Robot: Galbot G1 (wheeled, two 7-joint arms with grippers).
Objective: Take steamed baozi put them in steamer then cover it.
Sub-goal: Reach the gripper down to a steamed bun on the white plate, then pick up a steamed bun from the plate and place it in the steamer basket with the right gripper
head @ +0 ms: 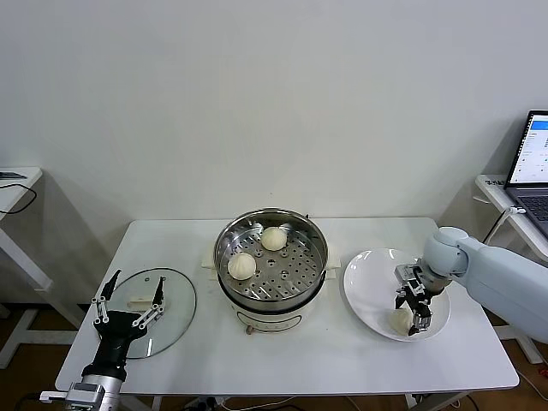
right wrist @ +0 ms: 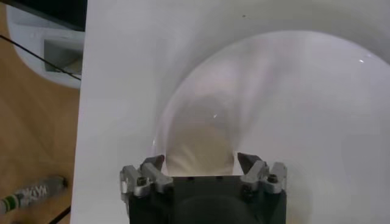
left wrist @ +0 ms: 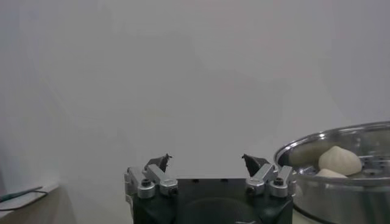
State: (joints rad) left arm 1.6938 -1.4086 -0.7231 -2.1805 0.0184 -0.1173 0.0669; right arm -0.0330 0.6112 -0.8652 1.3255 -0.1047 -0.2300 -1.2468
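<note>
The steel steamer [head: 271, 257] stands at the table's middle with two baozi, one at the back [head: 274, 238] and one at the left [head: 242, 266], on its perforated tray. My right gripper [head: 416, 301] is open and low over the white plate [head: 370, 287], straddling a third baozi [head: 402, 319]. In the right wrist view that baozi [right wrist: 198, 152] lies between the fingers [right wrist: 246, 163] of the right gripper [right wrist: 200, 163]. The glass cover [head: 168, 310] lies flat at the table's left. My left gripper [head: 128, 296] hovers open above it. A fourth baozi is not visible.
The left wrist view shows the open left gripper [left wrist: 207, 162] and the steamer [left wrist: 341, 192] with a baozi [left wrist: 339, 160]. A laptop [head: 533, 167] sits on a side table at the far right. Another side table [head: 15, 184] stands at the left.
</note>
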